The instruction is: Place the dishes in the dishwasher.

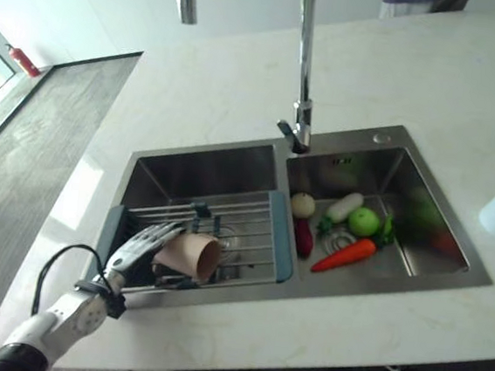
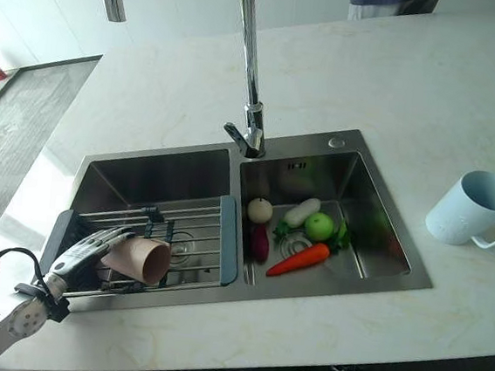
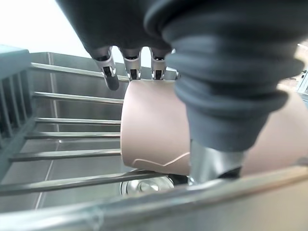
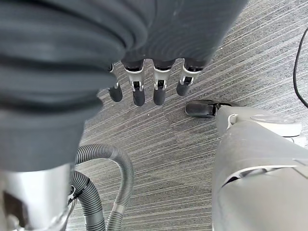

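Presently we find the left hand (image 2: 92, 249) reaching into the left basin of the sink (image 2: 157, 172), over the wire drying rack (image 2: 199, 233) that spans it. The beige cup (image 2: 139, 259) lies on its side on the rack, its long axis running roughly across the basin, mouth turned toward the divider and base toward the hand. In the left wrist view the fingertips just touch the cup's upper wall while the thumb (image 3: 211, 161) is at its near side, so we judge the hand still open at the cup (image 3: 154, 125). The cup sits directly under and touching the fingertips, needing no further reach; once the hand closes, a lift straight up should clear the rack bars. The right hand (image 4: 144, 77) hangs over the floor with fingers loosely extended, holding nothing, well apart from the sink. A pale blue mug (image 2: 472, 207) stands on the counter to the right of the basins.
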Robot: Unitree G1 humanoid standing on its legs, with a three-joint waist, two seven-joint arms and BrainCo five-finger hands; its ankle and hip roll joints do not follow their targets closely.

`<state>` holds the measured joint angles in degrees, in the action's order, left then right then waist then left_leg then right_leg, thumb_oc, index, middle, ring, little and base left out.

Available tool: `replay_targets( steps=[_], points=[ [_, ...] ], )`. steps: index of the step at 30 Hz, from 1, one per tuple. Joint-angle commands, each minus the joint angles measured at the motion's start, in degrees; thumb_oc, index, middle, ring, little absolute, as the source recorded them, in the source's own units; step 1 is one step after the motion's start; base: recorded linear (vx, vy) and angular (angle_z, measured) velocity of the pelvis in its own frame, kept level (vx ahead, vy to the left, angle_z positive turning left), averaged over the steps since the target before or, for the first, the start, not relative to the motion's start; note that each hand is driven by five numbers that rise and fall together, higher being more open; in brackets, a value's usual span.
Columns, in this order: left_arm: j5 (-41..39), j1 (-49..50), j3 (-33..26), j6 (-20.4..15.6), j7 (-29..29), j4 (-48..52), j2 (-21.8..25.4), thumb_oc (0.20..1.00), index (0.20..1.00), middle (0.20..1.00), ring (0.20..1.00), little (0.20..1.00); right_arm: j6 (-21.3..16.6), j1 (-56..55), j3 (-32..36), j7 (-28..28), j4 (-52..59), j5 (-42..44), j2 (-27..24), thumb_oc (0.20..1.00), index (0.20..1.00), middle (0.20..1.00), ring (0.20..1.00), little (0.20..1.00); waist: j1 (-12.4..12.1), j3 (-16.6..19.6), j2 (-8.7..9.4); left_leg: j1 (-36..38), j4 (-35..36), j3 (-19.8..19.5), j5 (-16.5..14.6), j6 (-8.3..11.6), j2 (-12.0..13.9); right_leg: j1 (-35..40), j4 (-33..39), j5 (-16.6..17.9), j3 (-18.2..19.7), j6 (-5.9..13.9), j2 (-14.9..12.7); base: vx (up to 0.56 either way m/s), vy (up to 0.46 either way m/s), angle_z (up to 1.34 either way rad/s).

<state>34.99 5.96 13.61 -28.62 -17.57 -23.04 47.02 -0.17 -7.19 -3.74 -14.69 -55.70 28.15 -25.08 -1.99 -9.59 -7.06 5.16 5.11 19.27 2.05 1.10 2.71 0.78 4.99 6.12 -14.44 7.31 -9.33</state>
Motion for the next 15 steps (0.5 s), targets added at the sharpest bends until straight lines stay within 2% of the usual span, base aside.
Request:
replay_targets(
  steps=[1,10,15],
  points=[
    [1.4,-0.4,1.8,-1.4,0.8,1.3,3.1,1.000,1.000,1.000,1.000,1.000,-0.3,2.0,0.8,-0.2,-0.2,0.2,0.3,1.000,1.000,1.000,1.000,1.000,-1.2,-3.3,2.38,-2.0,-1.9,-3.2,-6.7,-0.24,-2.0,-0.7,-9.6,-9.9,-3.2,5.64,-4.3,0.00,0.000,0.00],
    [-2.9,-3.8,4.0,0.0,5.6,4.8,5.9,1.000,1.000,1.000,1.000,1.000,-1.1,2.2,0.8,-0.3,-0.8,1.8,-0.2,1.000,1.000,1.000,1.000,1.000,-0.7,-4.7,2.59,-3.4,-2.4,-2.7,-6.7,-0.45,-1.9,-2.2,-9.9,-9.3,-2.5,6.04,-4.4,0.00,-0.002,-0.01],
    [-3.9,-4.6,5.1,0.5,6.1,5.3,6.4,1.000,1.000,1.000,1.000,1.000,-1.5,2.3,0.7,-0.6,-0.8,2.1,-0.4,1.000,1.000,1.000,1.000,1.000,-0.4,-5.5,2.81,-4.0,-2.9,-2.4,-6.6,-0.51,-1.7,-2.9,-10.1,-9.1,-2.3,6.17,-4.4,-0.01,-0.006,-0.04]
  ],
)
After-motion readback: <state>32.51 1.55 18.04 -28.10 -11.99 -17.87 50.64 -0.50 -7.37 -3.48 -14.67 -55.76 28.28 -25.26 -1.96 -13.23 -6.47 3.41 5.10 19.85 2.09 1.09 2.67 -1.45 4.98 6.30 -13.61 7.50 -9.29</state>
